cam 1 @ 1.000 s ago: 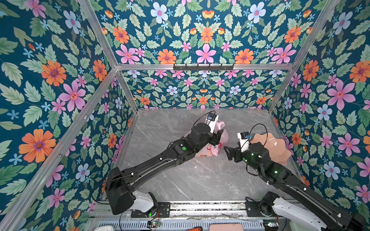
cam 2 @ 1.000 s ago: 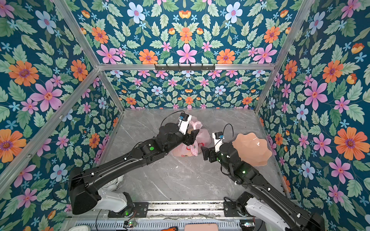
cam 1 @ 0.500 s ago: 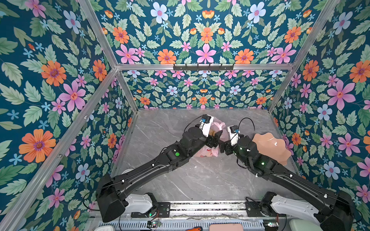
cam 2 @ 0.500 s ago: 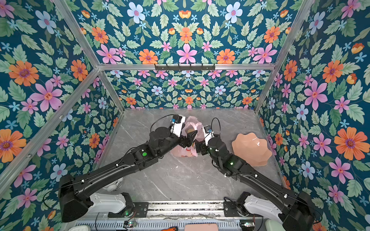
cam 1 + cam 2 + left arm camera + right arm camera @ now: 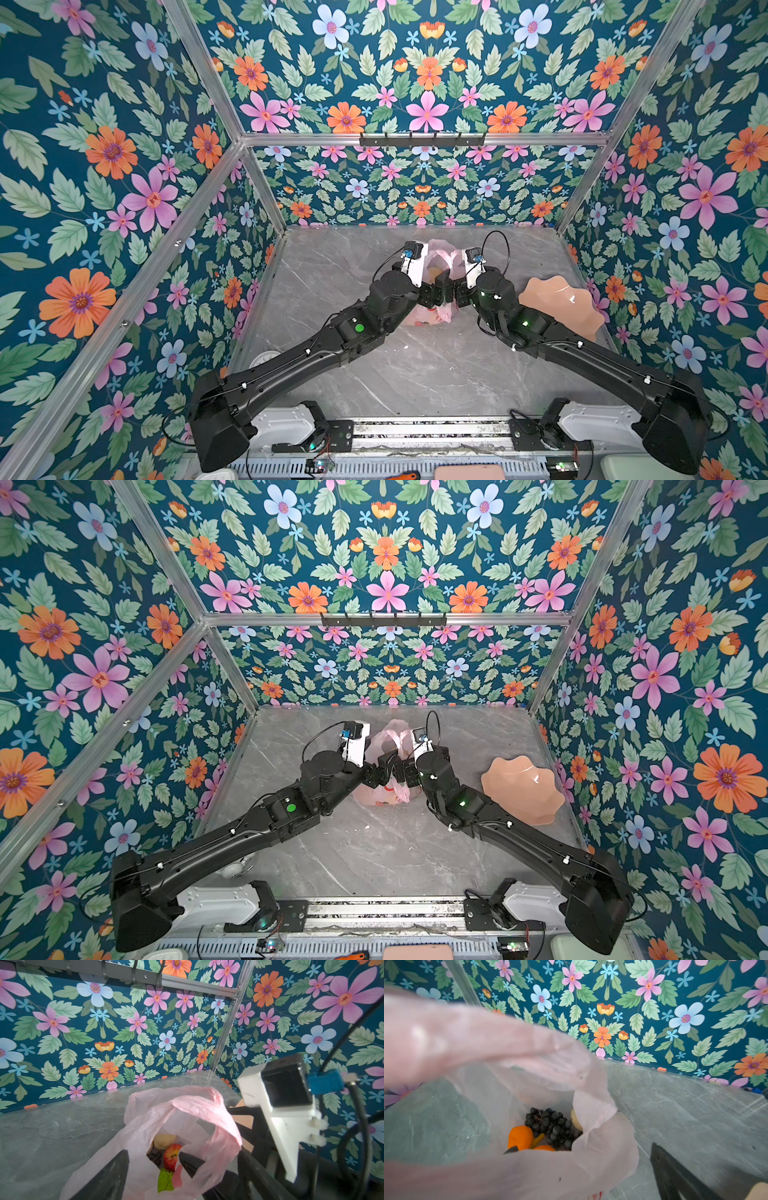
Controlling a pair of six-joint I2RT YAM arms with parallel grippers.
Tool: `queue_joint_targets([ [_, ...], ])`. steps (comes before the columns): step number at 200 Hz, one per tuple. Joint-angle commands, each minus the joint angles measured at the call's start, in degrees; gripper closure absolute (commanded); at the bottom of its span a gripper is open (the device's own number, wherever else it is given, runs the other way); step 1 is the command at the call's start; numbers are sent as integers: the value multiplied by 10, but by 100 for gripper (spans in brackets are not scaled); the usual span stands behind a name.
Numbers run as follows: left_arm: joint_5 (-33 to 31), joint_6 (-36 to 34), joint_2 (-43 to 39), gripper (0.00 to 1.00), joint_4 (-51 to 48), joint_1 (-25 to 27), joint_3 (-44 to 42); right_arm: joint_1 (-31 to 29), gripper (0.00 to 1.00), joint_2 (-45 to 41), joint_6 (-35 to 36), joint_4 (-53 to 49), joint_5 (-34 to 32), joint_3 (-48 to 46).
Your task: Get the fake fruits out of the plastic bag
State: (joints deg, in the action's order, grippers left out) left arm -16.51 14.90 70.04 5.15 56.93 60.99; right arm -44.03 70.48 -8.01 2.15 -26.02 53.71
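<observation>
Both arms bent over plastic bag [image 5: 441,259], seemingly touching.

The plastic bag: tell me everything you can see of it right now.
The plastic bag is thin, crinkly, see-through pale pink film with red print low on its side. It sits on the grey table, mouth open upward, fruit still inside. Both claws are at its mouth: left claw, right claw, jaws open.

My two matte black jointed arms [image 5: 316,353] each carry a green status light, a white wrist camera bracket [image 5: 415,266] with blue connector, looping black cables, and white base housings [image 5: 286,424].
</observation>
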Motion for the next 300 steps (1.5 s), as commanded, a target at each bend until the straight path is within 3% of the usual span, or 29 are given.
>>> queue_joint_targets([
  [1, -39, 12, -4, 16, 10, -1, 2, 0, 1, 14, -25, -26, -95, 32],
  [30, -58, 22, 10, 15, -19, -1, 28, 0, 4, 31, -60, -86, -190, 73],
  [44, -77, 26, 24, 16, -48, -1, 51, 2, 8, 16, -65, -87, -198, 65],
  [75, -130, 42, 73, 18, -175, 19, 151, 36, 23, -27, -131, -116, -103, 39],
  [114, -151, 69, 90, 16, -207, 57, 210, 68, 49, -61, -170, -88, 14, -12],
  [134, -140, 72, 118, 16, -223, 75, 247, 70, 59, -63, -178, -84, 41, -19],
  [178, -111, 85, 171, 15, -272, 93, 298, 72, 69, -77, -181, -75, 64, -26],
  [222, -96, 87, 176, 15, -276, 104, 285, 73, 87, -90, -184, -43, 91, -45],
  [258, -102, 47, 87, 15, -203, 104, 169, 79, 99, -91, -188, -39, 111, -45],
  [284, -83, -13, 36, 15, -179, 105, 104, 80, 100, -87, -186, -40, 127, -34],
  [300, -40, -35, 37, 15, -179, 105, 91, 81, 100, -83, -187, -45, 135, -23],
])
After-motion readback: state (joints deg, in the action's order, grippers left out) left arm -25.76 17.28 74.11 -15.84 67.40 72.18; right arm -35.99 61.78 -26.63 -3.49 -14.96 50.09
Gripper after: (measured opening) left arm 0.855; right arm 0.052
